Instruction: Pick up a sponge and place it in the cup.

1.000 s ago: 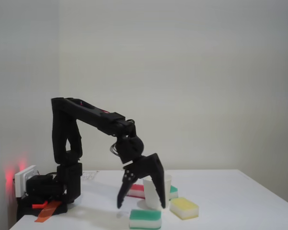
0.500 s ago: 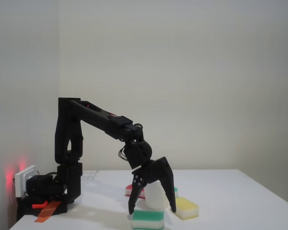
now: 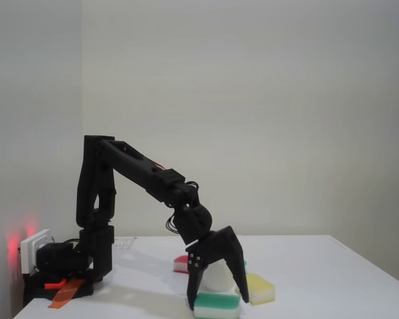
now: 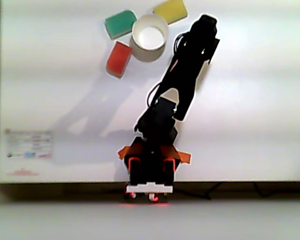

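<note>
Reaching forward-down, arm bent, pincer (image 3: 217, 300) spread astride sponge (image 3: 217, 306).

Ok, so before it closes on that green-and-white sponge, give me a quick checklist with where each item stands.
1. Jaws open: ok. In the fixed view the gripper is spread wide.
2. Fingers on either side of the green-over-white block sponge: ok in the fixed view.
3. Sponge centred front to back: cannot tell; the arm covers it in the other view.
4. White paper cup upright: ok.
5. Cup mouth free: ok; it looks empty from above.
6. Yellow-topped sponge clear of the nearer finger: cannot tell; they are close.
</note>
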You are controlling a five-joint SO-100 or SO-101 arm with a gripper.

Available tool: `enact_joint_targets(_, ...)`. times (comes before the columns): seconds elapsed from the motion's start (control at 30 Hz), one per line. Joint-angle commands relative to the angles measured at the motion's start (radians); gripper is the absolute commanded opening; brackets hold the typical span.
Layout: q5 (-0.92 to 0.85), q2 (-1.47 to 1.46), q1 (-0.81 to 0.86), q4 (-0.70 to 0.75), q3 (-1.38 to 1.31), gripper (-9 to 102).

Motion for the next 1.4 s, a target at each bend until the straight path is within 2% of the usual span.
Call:
enact_joint_targets(0.0, -0.008, 0.006, -0.005, -0.011, 0.003, 42)
enact_joint_targets(0.07, -0.008, 0.006, -0.002, -0.023, 0.014, 37)
enact_joint_targets(0.27, 0.009, -0.009, 0.002, -0.051, 0.028, 11)
enact_joint_targets(0.57, 0.012, -0.051, 0.018, -0.057, 0.002, 0)
enact_joint_targets(0.77, 0.017, -0.057, 0.032, -0.037, -0.037, 0)
enact_joint_targets(1.07, 0.103, 0.253, -0.018, 0.422, -0.138, 0)
enact_joint_targets(1.37, 0.153, 0.331, -0.078, 0.851, -0.508, 0)
